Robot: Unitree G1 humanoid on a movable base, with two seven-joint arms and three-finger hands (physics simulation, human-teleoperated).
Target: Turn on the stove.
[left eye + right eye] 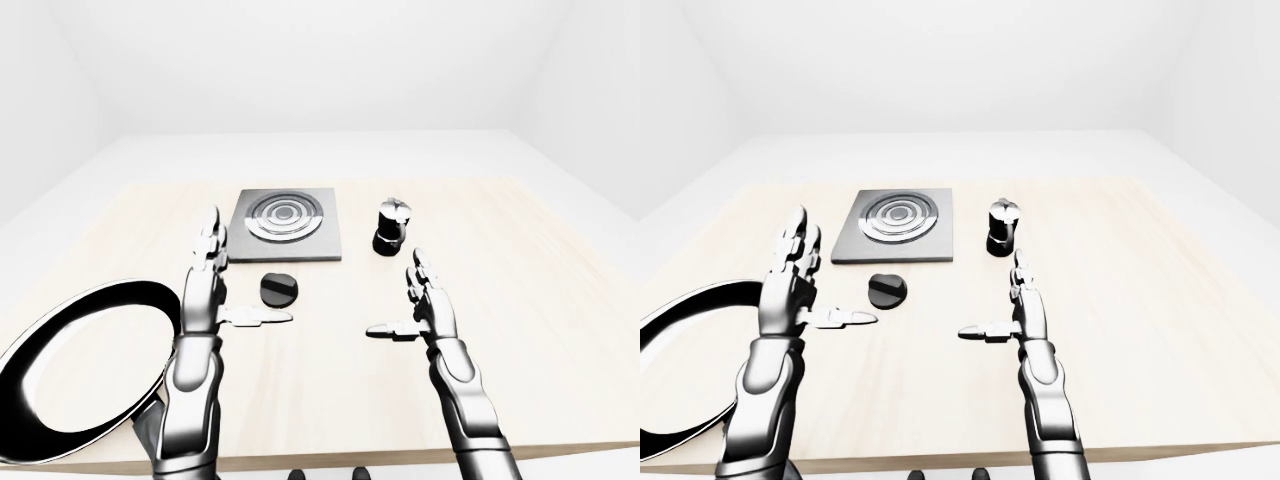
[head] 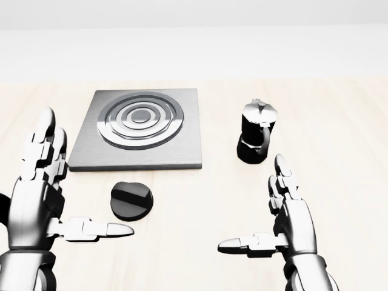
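The stove (image 2: 140, 130) is a flat grey square plate with concentric rings, lying on the wooden table at upper left of the head view. Just below its lower edge sits its round black knob (image 2: 131, 200) with a raised bar. My left hand (image 2: 79, 182) stands open to the left of the knob, fingers pointing up and thumb stretched toward the knob without touching it. My right hand (image 2: 260, 206) is open at lower right, thumb pointing left, holding nothing.
A black moka pot (image 2: 257, 131) stands to the right of the stove. A large black frying pan (image 1: 80, 370) lies at the table's lower left edge. The pale wooden table (image 1: 540, 300) stretches wide to the right.
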